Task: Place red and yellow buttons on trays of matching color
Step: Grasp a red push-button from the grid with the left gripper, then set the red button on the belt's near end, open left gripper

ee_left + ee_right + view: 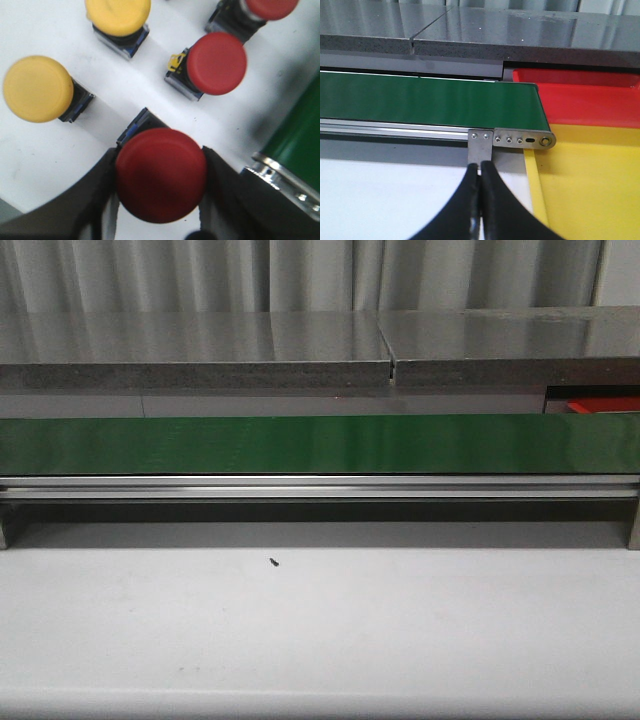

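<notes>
In the left wrist view my left gripper is shut on the cap of a red button, a black finger pressing on each side, over the white table. Two more red buttons and two yellow buttons stand on the table beyond it. My right gripper is shut with nothing in it, just short of the conveyor's end. Past that end lie the red tray and, nearer, the yellow tray, both bare. Neither gripper appears in the front view.
A green conveyor belt with a metal rail runs across the table, and a grey counter stands behind it. A corner of the red tray shows at the right. The belt's roller end is close beside my left gripper.
</notes>
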`<state>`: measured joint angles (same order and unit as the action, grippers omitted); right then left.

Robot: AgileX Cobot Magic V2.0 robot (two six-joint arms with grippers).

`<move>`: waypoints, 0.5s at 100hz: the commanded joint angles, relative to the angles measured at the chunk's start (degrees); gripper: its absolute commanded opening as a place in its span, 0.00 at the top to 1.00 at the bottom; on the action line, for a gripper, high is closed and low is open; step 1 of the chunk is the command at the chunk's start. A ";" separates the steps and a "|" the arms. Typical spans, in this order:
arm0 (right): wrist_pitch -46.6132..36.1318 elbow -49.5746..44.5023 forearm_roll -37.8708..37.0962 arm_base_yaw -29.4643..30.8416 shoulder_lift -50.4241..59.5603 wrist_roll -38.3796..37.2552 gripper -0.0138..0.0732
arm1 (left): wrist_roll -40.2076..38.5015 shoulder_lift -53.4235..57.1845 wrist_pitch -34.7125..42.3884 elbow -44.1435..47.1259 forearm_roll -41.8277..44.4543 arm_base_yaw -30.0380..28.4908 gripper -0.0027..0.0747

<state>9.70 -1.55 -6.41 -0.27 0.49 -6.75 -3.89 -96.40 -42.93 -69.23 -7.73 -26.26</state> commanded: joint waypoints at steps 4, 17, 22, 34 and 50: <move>-4.61 0.04 -0.46 -0.02 -0.33 0.07 0.92 | 0.99 7.21 1.30 -1.99 -0.80 1.50 0.99; -4.61 0.04 -0.46 -0.02 -0.33 0.07 0.92 | 2.00 8.70 -1.47 -5.15 -0.92 4.62 0.99; -4.61 0.04 -0.46 -0.02 -0.33 0.07 0.92 | 2.98 8.58 -2.19 -6.70 -1.17 6.22 0.99; -4.61 0.04 -0.46 -0.02 -0.33 0.07 0.92 | 2.94 8.11 -2.07 -9.73 -1.17 10.20 0.99; -4.61 0.04 -0.46 -0.02 -0.33 0.07 0.92 | 2.94 5.62 -2.05 -13.26 -1.17 14.37 0.99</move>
<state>9.70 -1.55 -6.41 -0.27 0.49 -6.75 -1.06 -91.46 -47.11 -79.23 -8.14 -13.72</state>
